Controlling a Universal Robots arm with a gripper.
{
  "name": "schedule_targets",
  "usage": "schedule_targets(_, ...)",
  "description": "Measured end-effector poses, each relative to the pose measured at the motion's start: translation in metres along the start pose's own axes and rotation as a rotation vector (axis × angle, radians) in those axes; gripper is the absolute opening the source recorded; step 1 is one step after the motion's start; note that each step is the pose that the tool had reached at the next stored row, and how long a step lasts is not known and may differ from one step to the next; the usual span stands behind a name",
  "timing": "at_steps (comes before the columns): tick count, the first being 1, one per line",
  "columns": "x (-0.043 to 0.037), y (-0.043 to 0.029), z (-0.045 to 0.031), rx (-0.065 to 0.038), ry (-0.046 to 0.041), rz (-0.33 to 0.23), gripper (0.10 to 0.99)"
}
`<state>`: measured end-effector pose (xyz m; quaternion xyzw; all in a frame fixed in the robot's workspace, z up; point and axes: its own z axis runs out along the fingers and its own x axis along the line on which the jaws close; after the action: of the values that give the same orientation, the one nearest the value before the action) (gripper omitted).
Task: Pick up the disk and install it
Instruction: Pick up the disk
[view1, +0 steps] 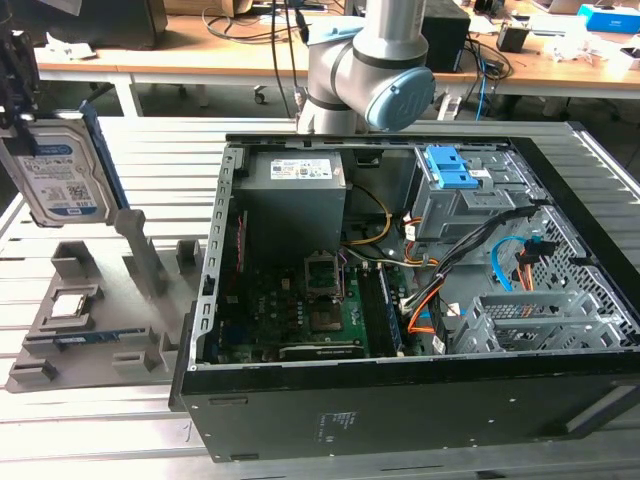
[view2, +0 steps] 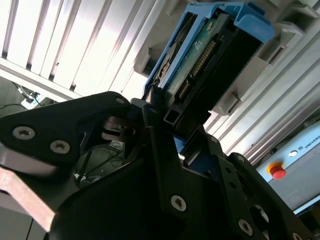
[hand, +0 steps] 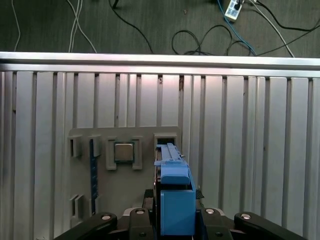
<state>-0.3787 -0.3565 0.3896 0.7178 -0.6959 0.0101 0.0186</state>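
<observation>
The disk (view1: 60, 178) is a silver drive with a white-and-blue label in a blue bracket. It hangs upright at the exterior view's left, lifted clear above the grey parts holder (view1: 90, 310). My gripper (view1: 20, 118) is shut on its upper end. In the first wrist view the disk (hand: 175, 192) appears edge-on between the black fingers (hand: 220, 220), over the holder's vacated slot (hand: 165, 138). The second wrist view looks along the disk (view2: 210, 55) from behind my gripper (view2: 167, 117), showing its circuit board and connector side.
The open computer case (view1: 400, 400) lies at the exterior view's right, with a grey drive bay topped by a blue latch (view1: 450, 175), loose cables and a wire cage (view1: 530, 320). The holder (hand: 125, 200) also carries a processor chip (hand: 124, 151) and a memory stick (hand: 93, 175). The arm's base (view1: 365, 75) stands behind the case.
</observation>
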Motion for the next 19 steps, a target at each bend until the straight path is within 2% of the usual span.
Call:
schedule_targets(11, 0.0009, 0.0003, -0.0238, 0.0, 0.0001, 0.0, 0.365)
schedule_targets(19, 0.0015, 0.0005, -0.0384, 0.0, -0.0001, 0.0, 0.365)
